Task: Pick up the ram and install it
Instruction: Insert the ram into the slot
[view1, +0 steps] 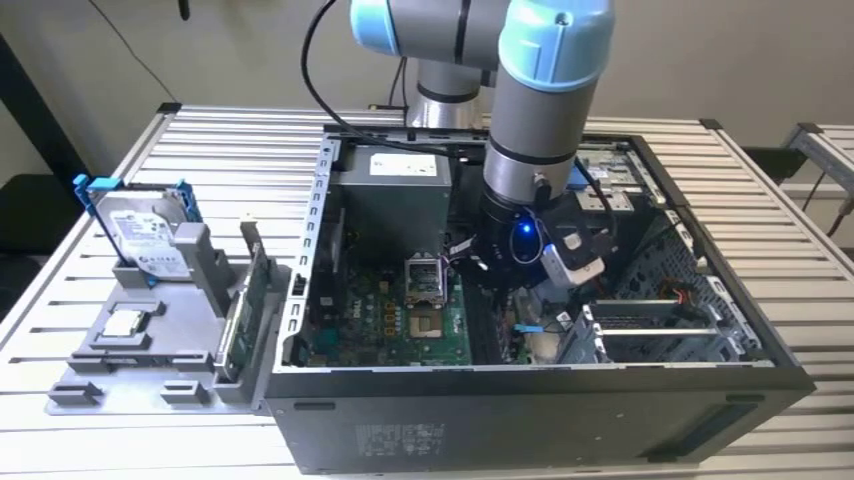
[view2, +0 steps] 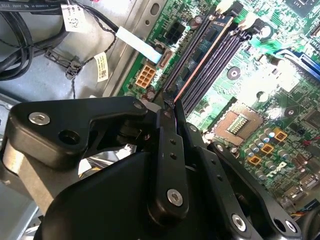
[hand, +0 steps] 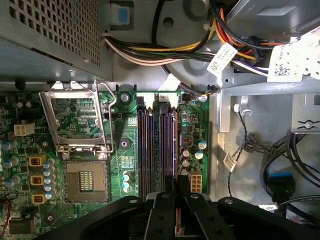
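The ram (view2: 200, 55) is a slim dark board seen edge-on, lying along the row of memory slots (hand: 150, 145) on the green motherboard (view1: 400, 330) inside the open computer case (view1: 534, 410). My gripper (view2: 169, 102) reaches down into the case and is shut on the near end of the ram. In the first wrist view the ram (hand: 166, 140) stands in line with one of the middle slots, with my gripper (hand: 173, 189) pinching it from above. Whether the stick is fully seated I cannot tell. In the exterior view the arm's wrist (view1: 534, 240) covers the slots.
An open CPU socket (hand: 85, 175) with its raised metal frame (hand: 75, 117) lies beside the slots. Bundled cables (hand: 165, 47) and the power supply (view1: 387, 195) crowd the far end. Outside the case, a grey fixture (view1: 134, 370) holds a hard drive (view1: 140, 235) and a green card (view1: 247, 300).
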